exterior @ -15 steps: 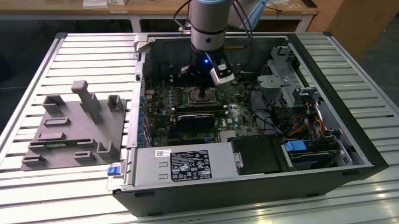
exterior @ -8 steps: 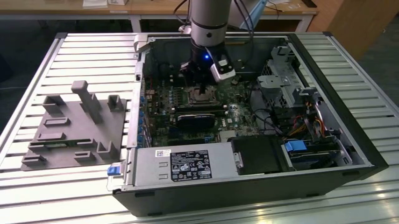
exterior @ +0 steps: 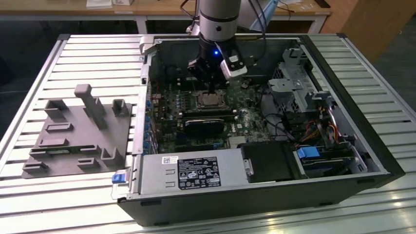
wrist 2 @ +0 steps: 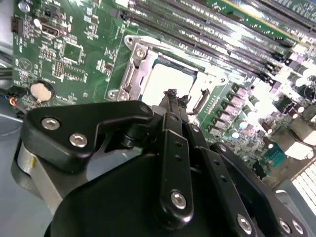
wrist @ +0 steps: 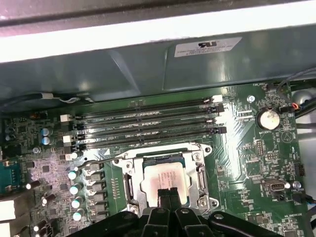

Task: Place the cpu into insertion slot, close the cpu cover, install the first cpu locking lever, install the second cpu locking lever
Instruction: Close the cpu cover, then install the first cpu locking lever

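The cpu, a small flat square chip with a dull silver-grey metal top [wrist: 165,178], lies inside the insertion slot [wrist: 157,159], a square socket with a dark frame on the green circuit board [wrist: 247,148]. Around the chip sits the cpu cover, a thin square silver metal frame plate with a cut-out centre [wrist: 200,170]. It seems to lie flat over the edges of the chip, though the black links of the claw hide the near side of it, so I cannot be sure it is fully down. In the second wrist view the same chip [wrist 2: 165,81] and frame [wrist 2: 134,74] show from a lower angle.

The claw [wrist: 168,193] has its two black fingers pressed together with nothing between them. Their tips show at the near edge of the chip in the first wrist view, touching it or just above it; the pictures do not let me tell which. In the second wrist view the joined tips [wrist 2: 174,96] show at the opposite edge.

Beside the socket run the long narrow black memory slots [wrist: 143,123], and a round silver coin battery [wrist: 269,118] sits on the board, well apart from the socket.

In the exterior view the arm reaches down into the open black computer case [exterior: 260,200], which lies on a slatted metal tabletop [exterior: 65,204]. The claw [exterior: 209,87] is right over the socket. On the exterior view's left, a grey plastic fixture with upright posts [exterior: 71,136] rests on the tabletop beside the case.
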